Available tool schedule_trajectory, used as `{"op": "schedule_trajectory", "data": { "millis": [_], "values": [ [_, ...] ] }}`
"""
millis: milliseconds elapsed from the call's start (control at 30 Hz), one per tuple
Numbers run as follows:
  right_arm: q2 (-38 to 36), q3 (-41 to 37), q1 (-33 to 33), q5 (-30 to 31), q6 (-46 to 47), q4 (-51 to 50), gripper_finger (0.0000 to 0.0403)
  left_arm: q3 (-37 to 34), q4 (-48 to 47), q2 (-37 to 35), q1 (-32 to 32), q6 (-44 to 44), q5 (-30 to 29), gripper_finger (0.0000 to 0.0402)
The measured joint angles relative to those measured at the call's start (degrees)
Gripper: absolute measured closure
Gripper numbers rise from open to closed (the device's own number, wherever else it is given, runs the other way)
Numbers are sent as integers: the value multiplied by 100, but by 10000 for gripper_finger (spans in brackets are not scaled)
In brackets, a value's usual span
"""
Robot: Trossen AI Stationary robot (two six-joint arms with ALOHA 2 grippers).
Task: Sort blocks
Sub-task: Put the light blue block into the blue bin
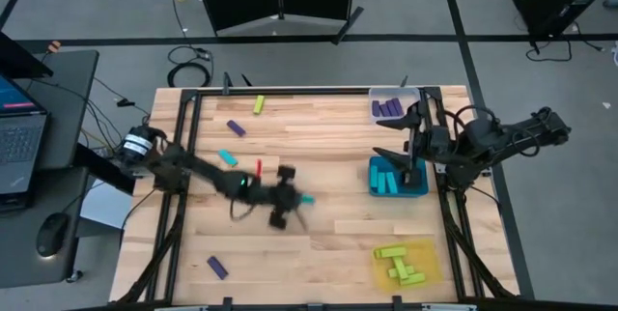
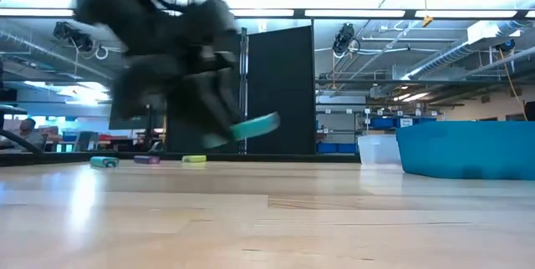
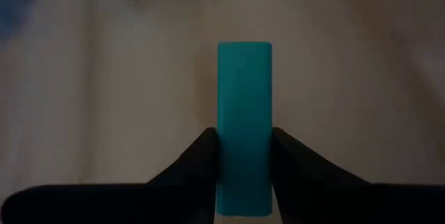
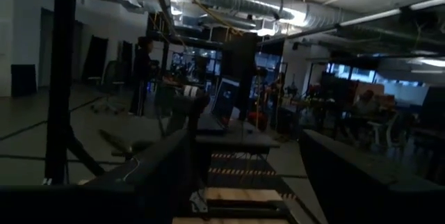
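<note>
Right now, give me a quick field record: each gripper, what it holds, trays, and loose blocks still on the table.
left gripper: mid-table, shut on a cyan block, lifted off the wood in the low view
right gripper: open, empty, above the teal tray
teal tray: cyan blocks inside
clear tray: purple blocks
yellow tray: yellow-green blocks
loose on table: purple block and yellow-green block at far side, cyan block by left arm, purple block near front edge

My left end effector [image 3: 243,165]: matt black plastic fingers [image 3: 198,158]. Cyan block [image 3: 244,123] between them: smooth, matt plastic. Counter [image 1: 328,127]: pale wood planks, slight sheen. Teal tray [image 2: 468,148]: glossy plastic.
</note>
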Motion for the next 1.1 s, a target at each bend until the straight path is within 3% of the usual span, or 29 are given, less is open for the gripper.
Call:
{"op": "schedule_trajectory", "data": {
  "millis": [167,367,567,767,1033,1100],
  "values": [
    [396,0,2,-11,-368,588,122,328,1532,34,1299,240,890,297],
    [749,0,2,-94,-792,1443,121,1474,1616,653,1886,361,1499,297],
    [815,2,8,-759,-1074,2390,117,2907,1611,1888,2018,72,2092,297],
    [746,2,9,-786,-1107,2413,117,4491,1554,3074,1977,-371,2808,297],
    [744,2,9,-768,-1086,2264,115,6001,853,4123,1876,-839,2677,297],
    [744,2,9,-767,-1018,2233,115,6130,501,4161,1900,-966,2516,266]
  ]
}}
